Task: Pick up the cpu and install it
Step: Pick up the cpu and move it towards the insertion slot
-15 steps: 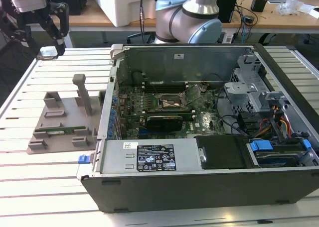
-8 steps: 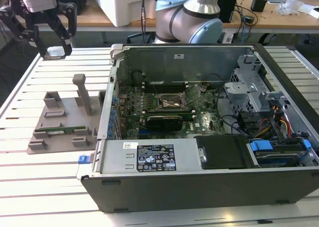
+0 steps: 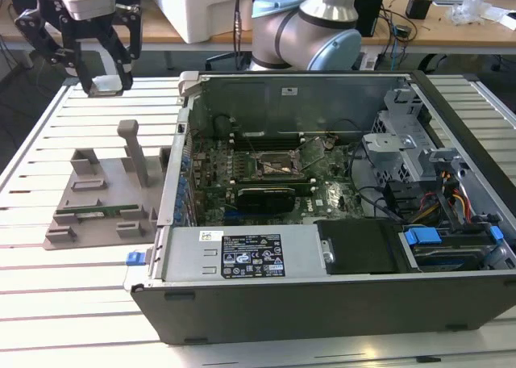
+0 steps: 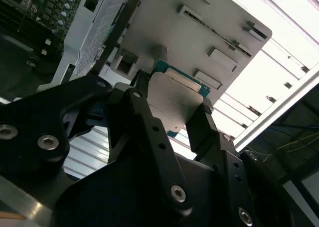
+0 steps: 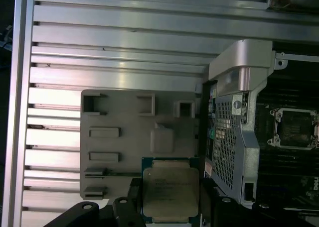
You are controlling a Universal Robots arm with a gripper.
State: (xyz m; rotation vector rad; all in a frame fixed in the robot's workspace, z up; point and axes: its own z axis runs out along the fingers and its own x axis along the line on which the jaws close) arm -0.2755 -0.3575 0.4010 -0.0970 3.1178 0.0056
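cpu [image 5: 170, 193] — pinched by end effector [image 4: 174, 105] | clear of grey holder [image 5: 129, 147] | lid w/ small print

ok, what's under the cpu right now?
The held cpu hangs above the grey holder block on the slatted table. The block's part straight beneath the chip is covered.

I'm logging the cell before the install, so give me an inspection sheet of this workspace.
Surface: slatted metal table, bearing an open PC case and a grey holder.
Job's things: cpu held in the air by the gripper; socket in the case looks empty.
Clutter: green memory stick lying in the holder.
Grippers: gripper shut on the cpu, above the table.
Cables: wires inside the case; more on the bench behind.
Surroundings: bench with a white box.
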